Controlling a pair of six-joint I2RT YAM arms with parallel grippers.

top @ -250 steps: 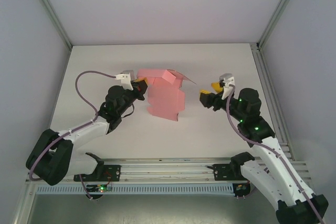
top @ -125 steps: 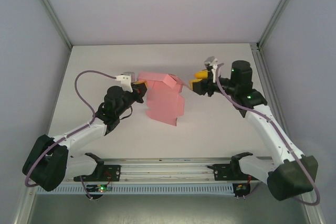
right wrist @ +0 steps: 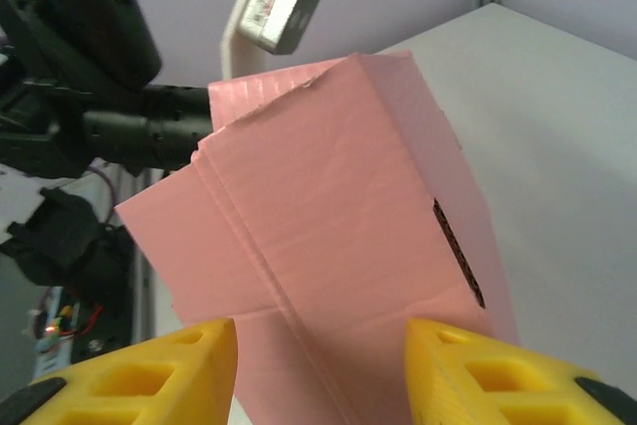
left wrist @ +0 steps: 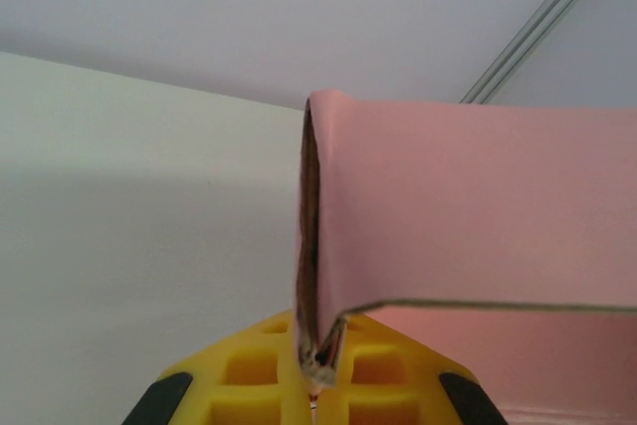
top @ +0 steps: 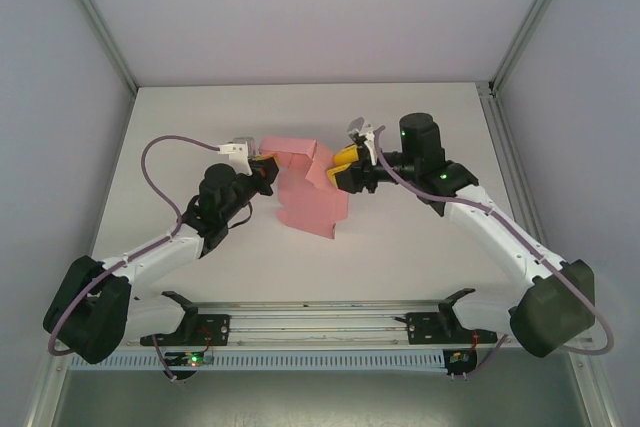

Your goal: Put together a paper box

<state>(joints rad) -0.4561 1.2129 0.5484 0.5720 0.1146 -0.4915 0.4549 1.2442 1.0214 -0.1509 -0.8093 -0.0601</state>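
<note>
The pink paper box point(top: 312, 199) is a partly folded card sheet held up off the white table point(top: 420, 247) between the two arms. My left gripper point(top: 267, 169) is shut on its left edge; in the left wrist view the yellow fingertips point(left wrist: 269, 365) pinch the doubled card edge at my left gripper point(left wrist: 318, 360), and the paper box point(left wrist: 468, 206) stretches away to the right. My right gripper point(top: 345, 169) is at the card's upper right part. Up close my right gripper point(right wrist: 320, 370) stands open, its yellow fingers point(right wrist: 159, 375) either side of a creased panel of the paper box point(right wrist: 338, 206).
The enclosure has pale walls, with metal frame posts point(top: 95, 22) at the back corners. An aluminium rail point(top: 320, 322) with the arm bases runs along the near edge. The left arm's black wrist point(right wrist: 90, 67) is close behind the card in the right wrist view.
My right arm has swung left from the table's right side to the card's right part, its jaws narrowing on the way. The left gripper kept its hold; the card shifted slightly.
</note>
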